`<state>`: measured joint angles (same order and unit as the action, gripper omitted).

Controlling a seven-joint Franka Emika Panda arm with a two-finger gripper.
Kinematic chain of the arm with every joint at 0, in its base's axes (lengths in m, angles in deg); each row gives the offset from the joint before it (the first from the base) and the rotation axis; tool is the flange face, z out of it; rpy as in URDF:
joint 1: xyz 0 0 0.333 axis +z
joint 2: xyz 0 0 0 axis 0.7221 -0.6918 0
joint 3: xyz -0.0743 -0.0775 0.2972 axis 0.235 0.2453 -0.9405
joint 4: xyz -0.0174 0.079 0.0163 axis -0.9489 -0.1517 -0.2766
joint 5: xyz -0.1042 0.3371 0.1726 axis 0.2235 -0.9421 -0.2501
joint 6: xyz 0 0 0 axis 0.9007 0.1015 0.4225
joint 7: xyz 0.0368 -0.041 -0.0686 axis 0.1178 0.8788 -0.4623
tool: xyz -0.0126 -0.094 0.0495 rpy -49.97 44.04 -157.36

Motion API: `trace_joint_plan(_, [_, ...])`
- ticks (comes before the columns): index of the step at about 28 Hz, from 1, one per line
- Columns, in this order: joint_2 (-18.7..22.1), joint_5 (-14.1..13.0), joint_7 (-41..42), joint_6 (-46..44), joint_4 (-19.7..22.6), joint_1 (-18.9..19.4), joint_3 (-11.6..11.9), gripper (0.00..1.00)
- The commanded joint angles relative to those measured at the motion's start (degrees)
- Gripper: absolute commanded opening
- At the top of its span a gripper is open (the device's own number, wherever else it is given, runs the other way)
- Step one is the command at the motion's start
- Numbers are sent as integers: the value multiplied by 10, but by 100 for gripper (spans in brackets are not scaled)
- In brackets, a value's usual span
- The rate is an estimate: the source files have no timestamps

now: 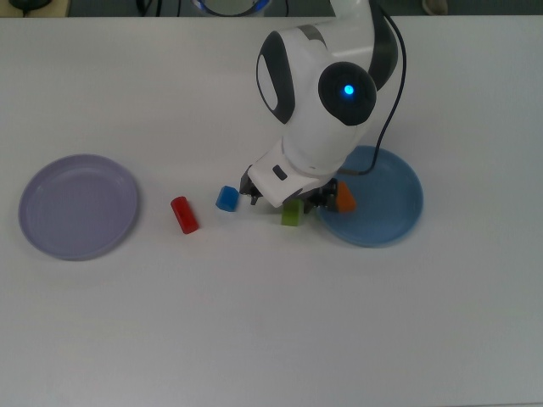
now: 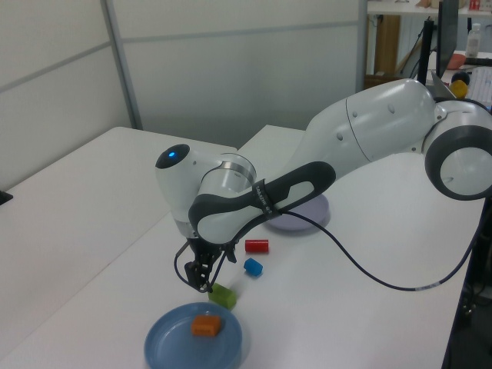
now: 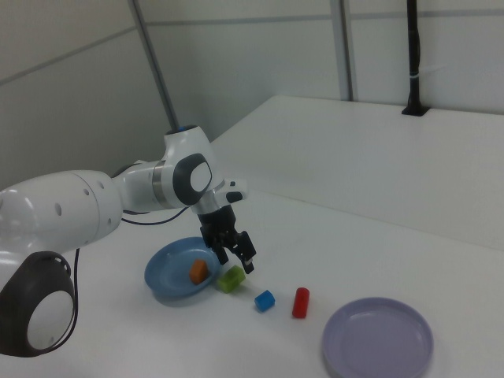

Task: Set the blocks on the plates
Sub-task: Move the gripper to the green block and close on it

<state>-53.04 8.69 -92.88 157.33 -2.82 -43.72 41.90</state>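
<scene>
My gripper (image 3: pixel 242 263) hangs open just above the green block (image 3: pixel 231 279), which lies on the table beside the blue plate (image 3: pixel 169 277). In the left view the gripper (image 2: pixel 201 281) is right over the green block (image 2: pixel 223 295). The orange block (image 1: pixel 345 197) rests on the blue plate (image 1: pixel 399 212), partly hidden by the arm in the top view. The green block (image 1: pixel 290 215) peeks out under the wrist. The blue block (image 1: pixel 226 198) and the red block (image 1: pixel 184 214) lie on the table between the plates. The purple plate (image 1: pixel 79 206) holds nothing.
The white arm with its black cable (image 1: pixel 386 102) reaches in from the top view's upper edge and hangs over the blue plate's upper left edge. The white table (image 1: pixel 271 339) stretches wide around the plates.
</scene>
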Motion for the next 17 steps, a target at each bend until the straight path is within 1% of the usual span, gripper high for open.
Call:
trace_joint_plan(1, [-3,-1,-8,5,6,6,9,100])
trace_joint_plan(2, [-4,1,-8,5,6,6,9,96])
trace_joint_plan(11, [-4,2,-8,5,7,6,9,95])
trace_joint_plan(12, [-4,2,-8,5,7,7,9,93])
trace_joint_plan(13, [-4,3,-7,5,7,6,9,86])
trace_joint_plan(15, [-4,3,-5,5,7,6,9,77])
trace_joint_plan(16, [-4,3,-4,5,7,6,9,74])
trace_joint_plan(17, [-4,3,-4,5,8,6,9,74])
